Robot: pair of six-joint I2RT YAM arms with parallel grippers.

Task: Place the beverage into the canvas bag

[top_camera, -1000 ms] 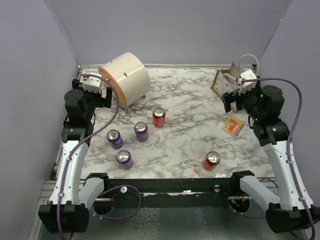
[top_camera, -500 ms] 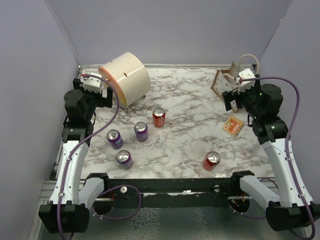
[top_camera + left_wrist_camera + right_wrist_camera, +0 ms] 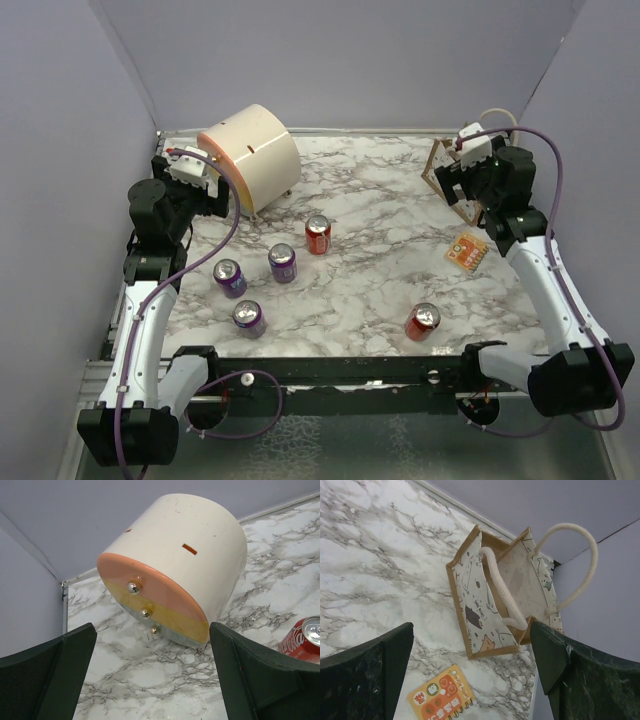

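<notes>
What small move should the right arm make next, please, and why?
Probably ease the right gripper down toward the bag's near rope handle, to steady the mouth open. Its jaws stand open and empty just short of the bag, and no can is inside: the cans, such as the nearest red can, stand out on the table.

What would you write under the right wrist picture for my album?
Open right gripper facing the canvas bag, a small orange notebook beside it on the marble table.
</notes>
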